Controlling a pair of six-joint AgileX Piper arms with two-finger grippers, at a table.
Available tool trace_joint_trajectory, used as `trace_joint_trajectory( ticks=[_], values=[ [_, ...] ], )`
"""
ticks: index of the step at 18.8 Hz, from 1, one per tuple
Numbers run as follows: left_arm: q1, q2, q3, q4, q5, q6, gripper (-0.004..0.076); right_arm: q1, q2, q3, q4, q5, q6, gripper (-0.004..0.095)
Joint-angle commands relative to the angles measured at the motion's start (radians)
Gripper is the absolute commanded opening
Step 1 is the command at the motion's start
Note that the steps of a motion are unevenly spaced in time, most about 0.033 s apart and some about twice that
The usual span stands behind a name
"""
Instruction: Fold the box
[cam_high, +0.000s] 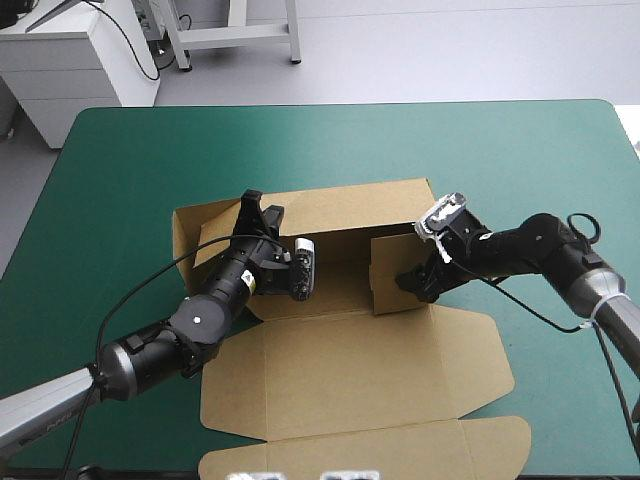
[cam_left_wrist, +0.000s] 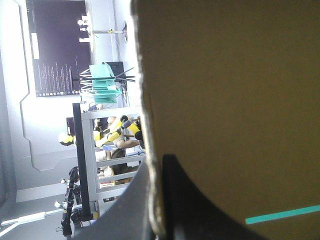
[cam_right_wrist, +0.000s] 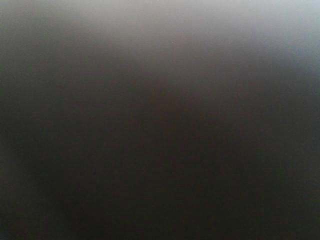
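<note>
The brown box (cam_high: 350, 370) lies mid-table with its back and side walls raised and its lid flat toward the near edge. My left gripper (cam_high: 257, 212) is at the box's back wall, near the left corner. In the left wrist view the gripper (cam_left_wrist: 157, 167) is shut on that wall's edge, with brown board (cam_left_wrist: 230, 100) filling the space ahead and one black finger (cam_left_wrist: 185, 200) lying against it. My right gripper (cam_high: 415, 282) is low against the folded right wall flap (cam_high: 392, 270). The right wrist view is only a dark blur.
The teal-green table cover (cam_high: 120, 200) runs wide on both sides of the box and beyond its back wall. The lid's tuck flap (cam_high: 400, 450) reaches almost to the near edge.
</note>
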Motion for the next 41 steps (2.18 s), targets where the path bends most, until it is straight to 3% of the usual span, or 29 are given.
trace_joint_trajectory(
  ticks=[1,4,6,9,10,14,15,16,17,19,20,23,27,28,29,32,34,41],
  values=[
    [-0.009,-0.016,-0.021,0.016,-0.093,-0.008,-0.0008,0.069,-0.028,-0.027,-0.086,-0.089,0.092,0.0795],
    [-0.009,-0.016,-0.021,0.016,-0.07,-0.008,-0.0008,0.099,-0.028,-0.027,-0.237,-0.089,0.221,0.0757],
    [-0.009,-0.016,-0.021,0.016,-0.076,-0.008,-0.0008,0.1,-0.028,-0.029,-0.278,-0.087,0.297,0.0652],
    [-0.009,-0.016,-0.021,0.016,-0.095,-0.008,-0.0008,0.099,-0.028,-0.029,-0.219,-0.093,0.297,0.0063],
    [-0.009,-0.016,-0.021,0.016,-0.095,-0.008,-0.0008,0.099,-0.028,-0.029,-0.22,-0.089,0.296,-0.0013],
    [-0.009,-0.016,-0.021,-0.003,-0.085,-0.012,-0.0003,0.099,-0.028,-0.029,-0.193,-0.06,0.296,-0.002],
    [-0.013,-0.027,-0.021,-0.021,-0.09,-0.012,0.0044,0.099,-0.028,-0.029,-0.177,-0.06,0.296,-0.0019],
    [-0.027,-0.038,-0.021,-0.047,-0.087,-0.012,0.0136,0.099,-0.028,-0.029,-0.17,-0.06,0.296,-0.0018],
    [-0.053,-0.056,-0.021,-0.047,-0.085,-0.012,0.0298,0.099,-0.028,-0.029,-0.17,-0.06,0.311,-0.0018],
    [-0.108,-0.083,-0.021,-0.047,-0.056,-0.012,0.0457,0.099,-0.028,-0.029,-0.17,-0.06,0.327,-0.0018],
    [-0.159,-0.108,-0.021,-0.032,-0.021,-0.012,0.0494,0.099,-0.028,-0.029,-0.169,-0.06,0.34,-0.0018],
    [-0.343,-0.187,-0.021,0.018,0.089,-0.012,0.0493,0.099,-0.028,-0.037,-0.166,-0.06,0.355,-0.0018],
    [-0.473,-0.23,-0.021,0.018,0.094,-0.012,0.044,0.099,-0.028,-0.037,-0.166,-0.062,0.357,-0.0018],
    [-0.497,-0.237,-0.021,0.018,0.09,-0.012,0.039,0.099,-0.028,-0.037,-0.166,-0.062,0.357,-0.0018],
    [-0.539,-0.247,-0.021,0.018,0.09,-0.012,0.0236,0.099,-0.028,-0.037,-0.166,-0.062,0.358,-0.0018],
    [-0.573,-0.247,-0.033,-0.001,0.09,0.002,-0.0006,0.099,-0.028,-0.037,-0.166,-0.062,0.358,-0.0018],
    [-0.578,-0.245,-0.066,-0.082,0.077,-0.008,0.0025,0.099,-0.028,-0.037,-0.166,-0.06,0.358,-0.0018],
    [-0.578,-0.245,-0.264,-0.444,0.097,0.072,0.0019,0.099,-0.028,-0.037,-0.166,-0.06,0.367,-0.0018]
  ],
)
